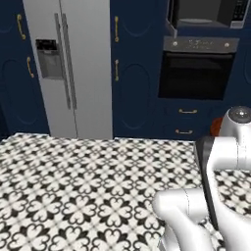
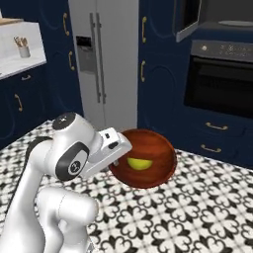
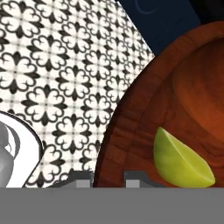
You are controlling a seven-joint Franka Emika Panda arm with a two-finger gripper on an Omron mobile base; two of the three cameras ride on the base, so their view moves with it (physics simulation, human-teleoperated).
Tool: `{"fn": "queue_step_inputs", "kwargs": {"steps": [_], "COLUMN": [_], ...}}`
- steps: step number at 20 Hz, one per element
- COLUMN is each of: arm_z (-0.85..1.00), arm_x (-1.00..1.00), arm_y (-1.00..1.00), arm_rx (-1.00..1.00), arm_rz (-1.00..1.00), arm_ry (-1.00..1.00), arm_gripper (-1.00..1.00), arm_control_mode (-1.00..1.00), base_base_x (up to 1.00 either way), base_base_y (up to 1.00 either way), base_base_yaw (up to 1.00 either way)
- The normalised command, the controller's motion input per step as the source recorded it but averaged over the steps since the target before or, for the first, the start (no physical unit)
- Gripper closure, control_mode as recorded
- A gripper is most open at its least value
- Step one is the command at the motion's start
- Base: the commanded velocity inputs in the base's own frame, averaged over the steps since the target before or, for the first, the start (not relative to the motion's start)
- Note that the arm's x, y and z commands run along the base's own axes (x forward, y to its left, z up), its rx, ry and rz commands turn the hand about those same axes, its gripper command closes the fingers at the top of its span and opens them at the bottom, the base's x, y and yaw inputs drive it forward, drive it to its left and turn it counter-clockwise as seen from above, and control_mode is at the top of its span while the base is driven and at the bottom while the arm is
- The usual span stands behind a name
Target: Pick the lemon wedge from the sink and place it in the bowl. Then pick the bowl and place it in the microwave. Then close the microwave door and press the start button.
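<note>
One lemon wedge [image 3: 181, 162] in bowl [image 2: 148, 148], rim pinched by closed end effector [image 3: 109, 177]; microwave [image 1: 206, 12] beyond.

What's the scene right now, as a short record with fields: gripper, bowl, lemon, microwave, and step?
gripper: shut on the bowl rim
bowl: reddish-brown, held tilted above the patterned floor
lemon wedge: lying inside the bowl, near the gripped rim
microwave: high on the far wall, above the oven
microwave door: swung open
step: wedge is in the bowl; bowl not yet in the microwave
</note>
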Motion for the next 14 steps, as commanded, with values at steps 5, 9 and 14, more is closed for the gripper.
{"fn": "queue_step_inputs", "kwargs": {"steps": [5,9,14], "arm_z": [0.0,0.0,0.0], "arm_x": [0.0,0.0,0.0], "arm_y": [0.0,0.0,0.0], "arm_rx": [0.0,0.0,0.0], "arm_rz": [0.0,0.0,0.0], "arm_ry": [0.0,0.0,0.0], "arm_gripper": [1.0,1.0,1.0], "arm_control_mode": [1.0,1.0,1.0], "base_base_x": [0.86,0.87,0.71], "base_base_y": [-0.97,-0.8,-0.79], "base_base_yaw": [-0.06,-0.08,-0.06]}}
